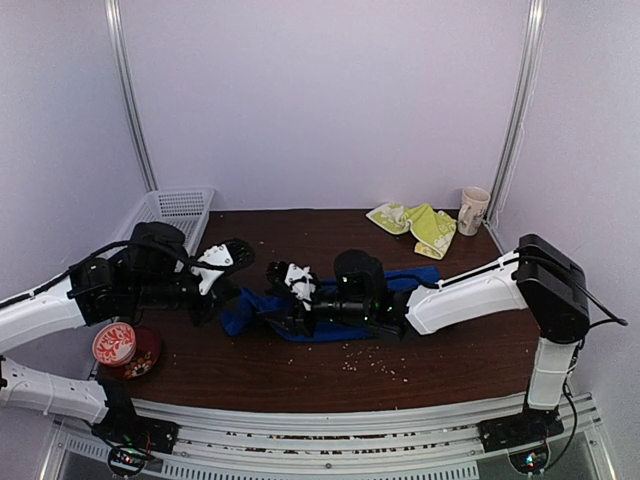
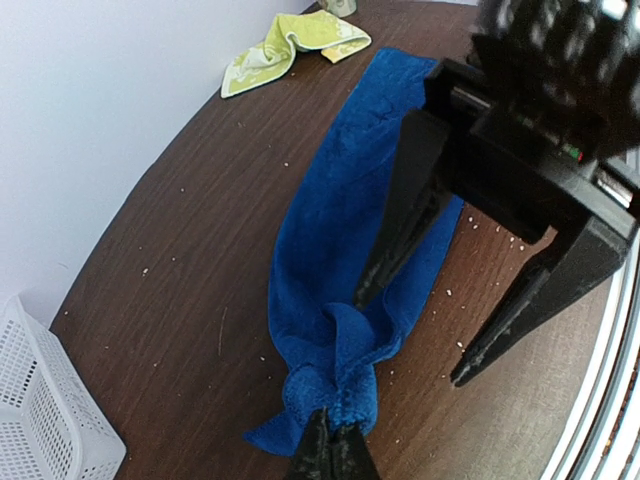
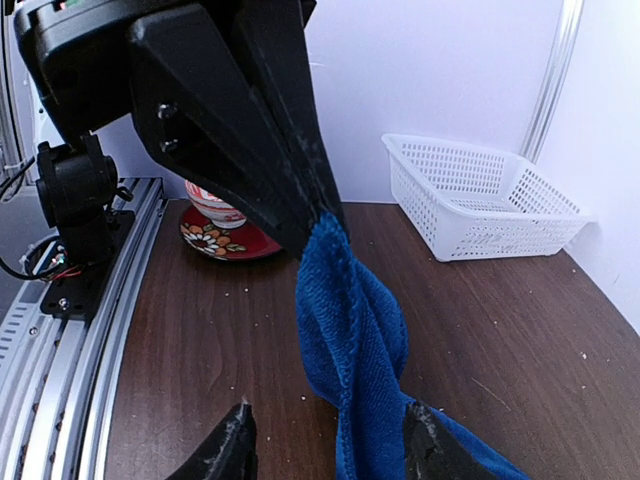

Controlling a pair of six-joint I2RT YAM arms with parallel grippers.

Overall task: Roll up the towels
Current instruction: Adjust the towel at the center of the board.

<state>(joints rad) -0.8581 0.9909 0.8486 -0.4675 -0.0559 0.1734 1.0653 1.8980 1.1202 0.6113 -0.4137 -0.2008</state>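
Observation:
The blue towel (image 1: pixel 250 312) lies bunched lengthwise across the middle of the table, twisted into a rope near its left end (image 2: pixel 340 210). My left gripper (image 2: pixel 332 445) is shut on that end and holds it well above the wood (image 3: pixel 350 330). My right gripper (image 3: pixel 330 440) stands open astride the twisted part, one finger (image 2: pixel 400 220) against the cloth and the other out over bare wood. In the top view the two grippers (image 1: pixel 225 300) (image 1: pixel 278 305) are close together. The yellow-green towel (image 1: pixel 415 225) lies crumpled at the back right, untouched (image 2: pixel 290 45).
A white basket (image 1: pixel 175 210) sits at the back left corner. A red plate with a flowered bowl (image 1: pixel 125 350) is at the near left, beside the left arm. A mug (image 1: pixel 472 210) stands back right. Crumbs dot the wood; metal rails (image 1: pixel 330 425) line the near edge.

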